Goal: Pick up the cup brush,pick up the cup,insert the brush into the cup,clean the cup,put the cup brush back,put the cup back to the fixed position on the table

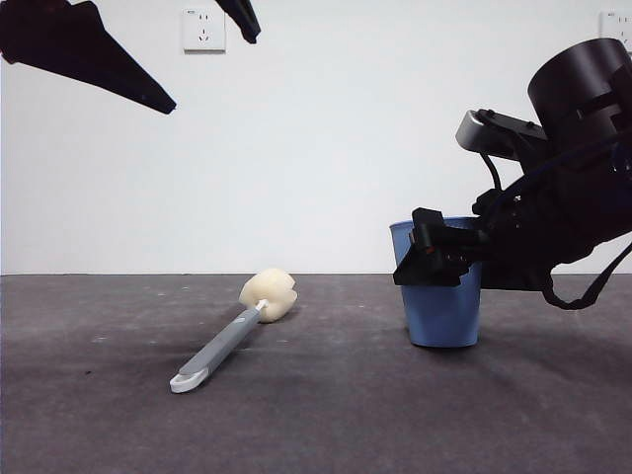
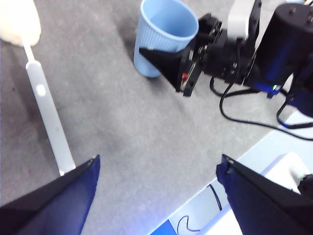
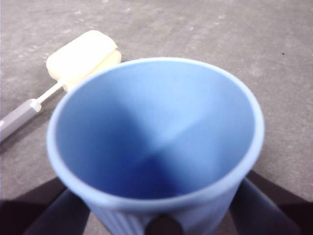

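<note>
Your right gripper (image 1: 434, 259) straddles the cup (image 1: 441, 314), contact unclear; your front and left wrist views show the left gripper (image 2: 156, 196) spread above the brush (image 2: 46, 115).

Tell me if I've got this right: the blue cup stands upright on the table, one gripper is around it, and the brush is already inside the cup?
Not quite. The cup brush lies flat on the table, beside the cup, as the front view shows. The rest holds: the right gripper is around the upright cup.

Cup (image 1: 441, 314): blue, fine vertical ribs, smooth rim. Brush (image 1: 229, 336): grey handle, white tip, cream-yellow sponge head. Table (image 1: 326, 415): dark grey, matte, pale specks. Wall (image 1: 326, 138): white, with a white socket (image 1: 203, 29) at upper left. Both grippers' jaws: black.
</note>
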`<action>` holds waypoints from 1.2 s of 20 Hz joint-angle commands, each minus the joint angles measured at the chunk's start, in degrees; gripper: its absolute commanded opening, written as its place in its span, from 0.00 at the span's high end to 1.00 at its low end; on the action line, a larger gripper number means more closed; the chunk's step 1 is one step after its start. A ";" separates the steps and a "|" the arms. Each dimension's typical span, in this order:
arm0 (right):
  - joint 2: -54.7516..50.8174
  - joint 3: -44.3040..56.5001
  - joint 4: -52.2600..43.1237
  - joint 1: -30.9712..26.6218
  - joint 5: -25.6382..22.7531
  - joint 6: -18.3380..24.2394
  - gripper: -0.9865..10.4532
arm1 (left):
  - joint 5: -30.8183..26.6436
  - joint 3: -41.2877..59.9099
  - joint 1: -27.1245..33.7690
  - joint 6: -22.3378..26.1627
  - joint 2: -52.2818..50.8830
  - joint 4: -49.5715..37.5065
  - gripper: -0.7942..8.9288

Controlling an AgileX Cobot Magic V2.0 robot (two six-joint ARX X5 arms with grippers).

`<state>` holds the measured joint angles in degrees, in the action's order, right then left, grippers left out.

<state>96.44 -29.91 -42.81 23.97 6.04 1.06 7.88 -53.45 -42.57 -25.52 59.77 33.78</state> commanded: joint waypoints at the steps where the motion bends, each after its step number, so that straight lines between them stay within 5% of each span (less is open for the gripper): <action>1: 1.42 1.05 6.01 0.04 0.02 -1.25 0.60 | -0.17 0.68 -0.22 1.14 0.04 0.90 0.50; 3: 1.42 1.05 7.30 0.11 -0.02 -1.25 0.52 | -0.24 0.68 -0.22 1.79 0.04 1.88 0.50; 15: -5.18 1.05 14.08 0.20 -0.20 -2.08 0.46 | -0.24 0.68 -0.22 3.10 0.04 3.58 0.50; 19: -16.00 1.05 26.99 0.63 0.00 -4.09 0.46 | -0.24 0.68 -0.22 4.11 0.04 3.65 0.50; 24: -35.89 0.70 56.30 3.80 0.20 -8.24 0.47 | -0.11 0.68 -0.20 9.09 0.04 7.23 0.50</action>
<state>61.69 -29.15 11.49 27.62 6.11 -5.58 7.73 -53.45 -42.57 -18.76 59.77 41.04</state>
